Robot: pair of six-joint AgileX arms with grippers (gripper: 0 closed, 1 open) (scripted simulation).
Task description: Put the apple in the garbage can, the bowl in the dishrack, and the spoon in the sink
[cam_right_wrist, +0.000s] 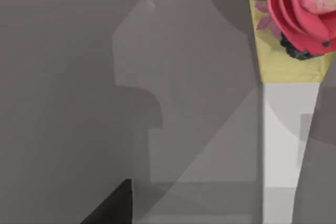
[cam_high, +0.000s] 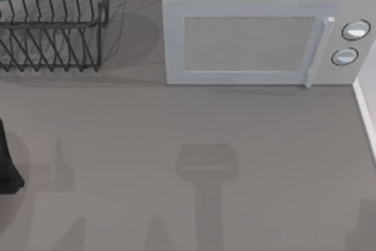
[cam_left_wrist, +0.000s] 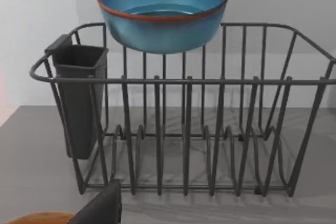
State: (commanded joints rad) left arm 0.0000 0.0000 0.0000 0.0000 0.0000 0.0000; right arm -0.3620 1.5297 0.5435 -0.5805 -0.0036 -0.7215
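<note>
1 bowl (cam_left_wrist: 163, 14) atop dishrack (cam_left_wrist: 184, 129) rim — beyond left gripper, finger state unclear.

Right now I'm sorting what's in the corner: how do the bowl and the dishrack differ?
The bowl is solid, glossy blue with an orange-brown rim; the dishrack is open black wire. The bowl is round and much smaller; the dishrack is boxy and wide. The bowl sits high, above the dishrack's top rail. Both are at the table's far left.
</note>
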